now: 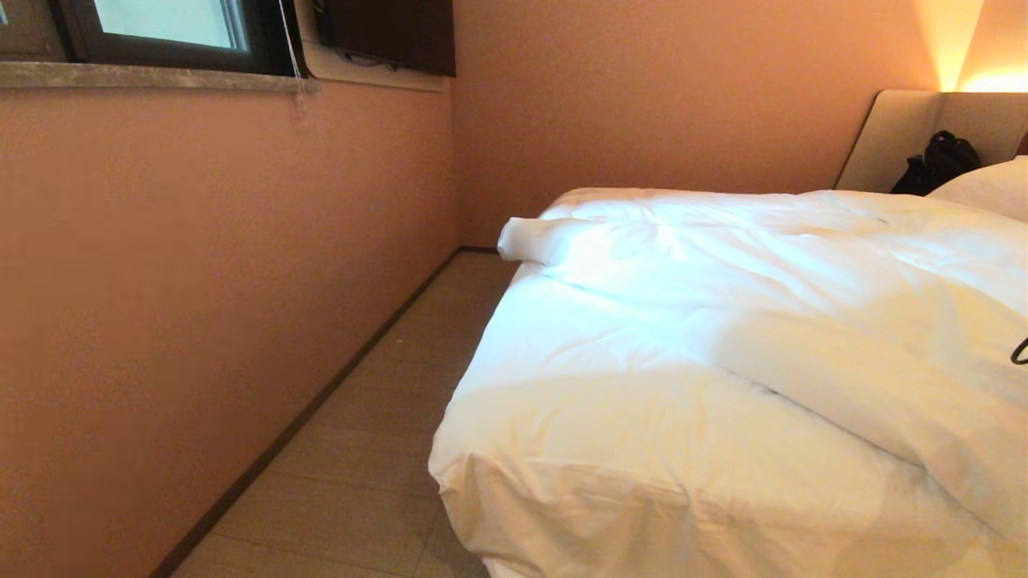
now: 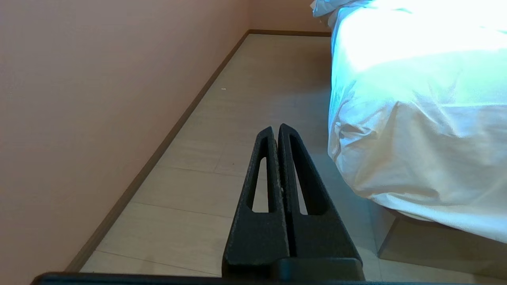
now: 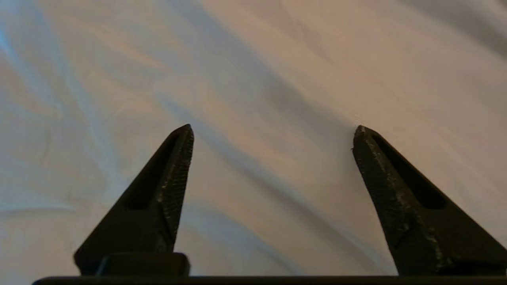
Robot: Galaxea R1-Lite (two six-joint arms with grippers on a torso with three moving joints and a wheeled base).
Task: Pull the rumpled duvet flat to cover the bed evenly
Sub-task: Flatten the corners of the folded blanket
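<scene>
The puffy white duvet (image 1: pixel 723 337) lies over the bed (image 2: pixel 420 245), wrinkled, with a rolled corner (image 1: pixel 522 238) sticking out at the far left edge and its near corner hanging over the mattress. In the right wrist view my right gripper (image 3: pixel 273 132) stands open just above the creased duvet (image 3: pixel 257 99), nothing between its fingers. Only a bit of my right gripper shows in the head view. My left gripper (image 2: pixel 276 128) is shut and empty, parked low over the floor beside the duvet's hanging corner (image 2: pixel 396 150).
A pink wall (image 1: pixel 201 281) runs along the left, leaving a strip of tiled floor (image 1: pixel 385 417) between it and the bed. At the far right are the padded headboard (image 1: pixel 899 136), a black bag (image 1: pixel 936 164) and a white pillow (image 1: pixel 992 186).
</scene>
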